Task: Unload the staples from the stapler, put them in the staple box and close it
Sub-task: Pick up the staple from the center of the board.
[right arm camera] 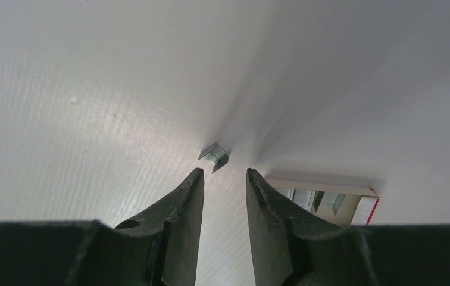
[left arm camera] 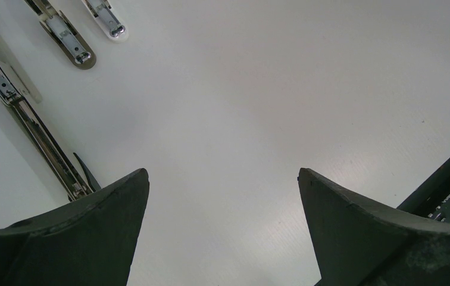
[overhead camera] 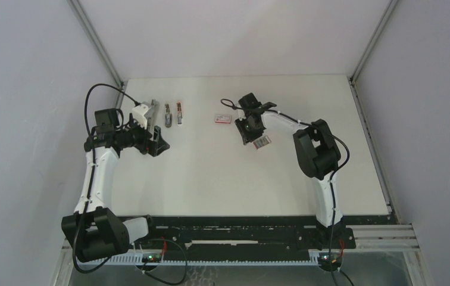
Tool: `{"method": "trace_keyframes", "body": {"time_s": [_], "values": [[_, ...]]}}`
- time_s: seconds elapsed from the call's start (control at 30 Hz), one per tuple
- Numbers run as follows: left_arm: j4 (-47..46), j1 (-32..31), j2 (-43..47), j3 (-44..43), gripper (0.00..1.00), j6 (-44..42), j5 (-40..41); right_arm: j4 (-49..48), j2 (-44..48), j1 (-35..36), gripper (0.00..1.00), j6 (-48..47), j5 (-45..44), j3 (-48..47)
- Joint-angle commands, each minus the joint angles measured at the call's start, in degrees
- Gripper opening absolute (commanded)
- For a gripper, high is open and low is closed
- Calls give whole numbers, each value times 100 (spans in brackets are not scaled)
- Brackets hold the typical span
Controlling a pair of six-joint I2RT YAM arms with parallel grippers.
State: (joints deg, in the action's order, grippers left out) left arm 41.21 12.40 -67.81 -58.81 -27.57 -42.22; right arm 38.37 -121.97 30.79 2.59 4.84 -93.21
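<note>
AT THE COUNTER (overhead camera: 240, 179): My right jaws stand narrow and empty, tips low over the surface, lined up on a small grey block of staples (right arm camera: 213, 156) that lies loose just beyond them. Just to its right sits an open red-and-white box (right arm camera: 324, 186) with more staples packed inside. My left jaws hang wide apart, holding nothing, beside the opened stapler (overhead camera: 147, 113) at the far left.

By my reading, the unloading is in its carrying stage: this block is out of the stapler and waits to be gathered. The next move asks me to ease forward, straddle the block squarely and close gently, since so slight a piece could tip or skid away from a crooked pinch. Whether the stapler's rail holds any more, I cannot tell.

The count: one open stapler; two smaller stapler-like pieces (overhead camera: 167, 114) (overhead camera: 179, 113) lying side by side near it; two red-and-white boxes, the second one (overhead camera: 222, 118) farther back; one loose staple block in view.
</note>
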Motion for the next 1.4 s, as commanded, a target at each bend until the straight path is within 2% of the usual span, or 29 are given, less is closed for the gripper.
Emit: {"method": "trace_keyframes", "body": {"time_s": [0.0, 1.37], "values": [[-126, 52, 152, 212, 100, 6, -94, -41, -83, -24, 32, 39, -80, -267], [-123, 53, 135, 212, 100, 15, -107, -31, -323, -222, 16, -4, 103, -470]]}}
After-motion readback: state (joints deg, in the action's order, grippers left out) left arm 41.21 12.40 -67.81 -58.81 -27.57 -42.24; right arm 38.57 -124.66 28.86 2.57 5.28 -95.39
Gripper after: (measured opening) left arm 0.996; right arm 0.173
